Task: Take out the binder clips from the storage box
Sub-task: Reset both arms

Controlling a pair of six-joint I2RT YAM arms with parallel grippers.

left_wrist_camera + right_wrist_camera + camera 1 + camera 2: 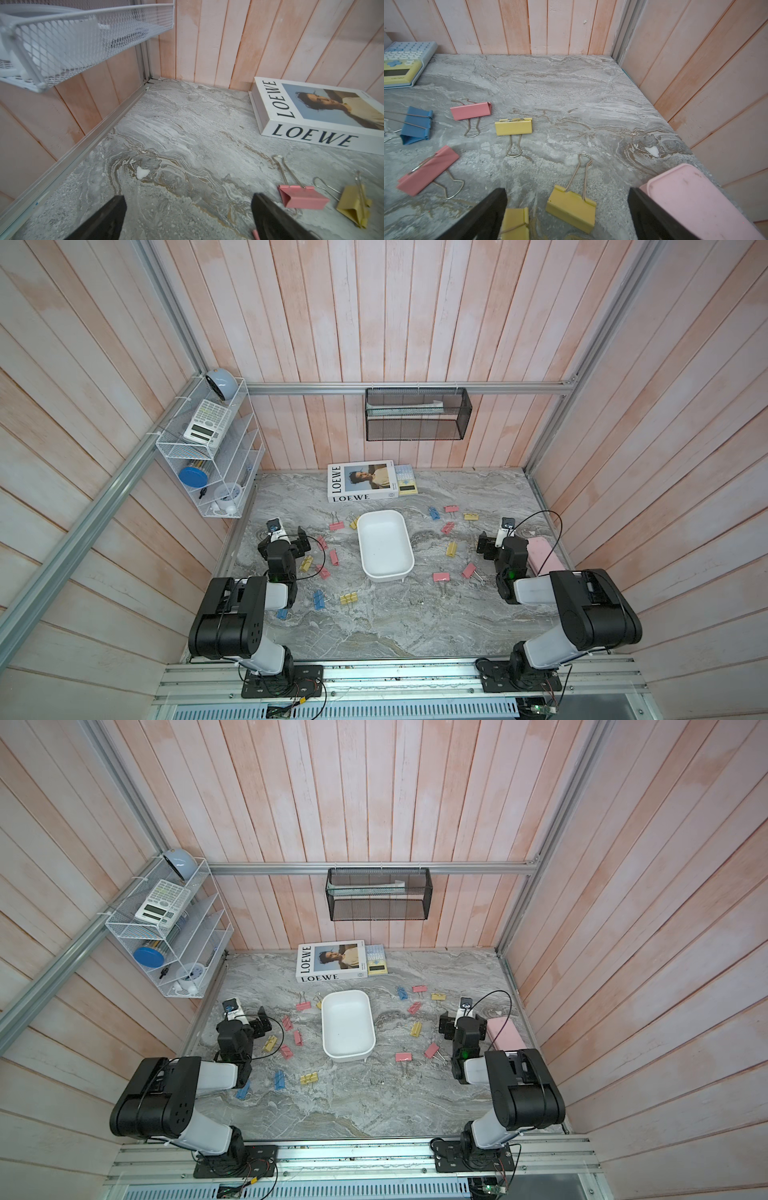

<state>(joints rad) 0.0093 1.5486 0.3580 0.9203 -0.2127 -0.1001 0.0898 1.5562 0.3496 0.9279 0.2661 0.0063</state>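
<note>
Left gripper and right gripper, both top views: jaws spread wide, holding nothing, either side of the storage box, a shallow white rounded tray showing a bare floor, mid-tabletop. Binder clips, pastel pink, yellow and blue with silver wire handles, lie scattered around it. Left wrist view: fingers apart over marble, pink clip just beside. Right wrist view: fingers apart, yellow clip lying between.

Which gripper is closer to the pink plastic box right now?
Right. The right gripper stands open just beside the pink plastic box, close against its edge. The left gripper is far off, across the white tray from it.
</note>
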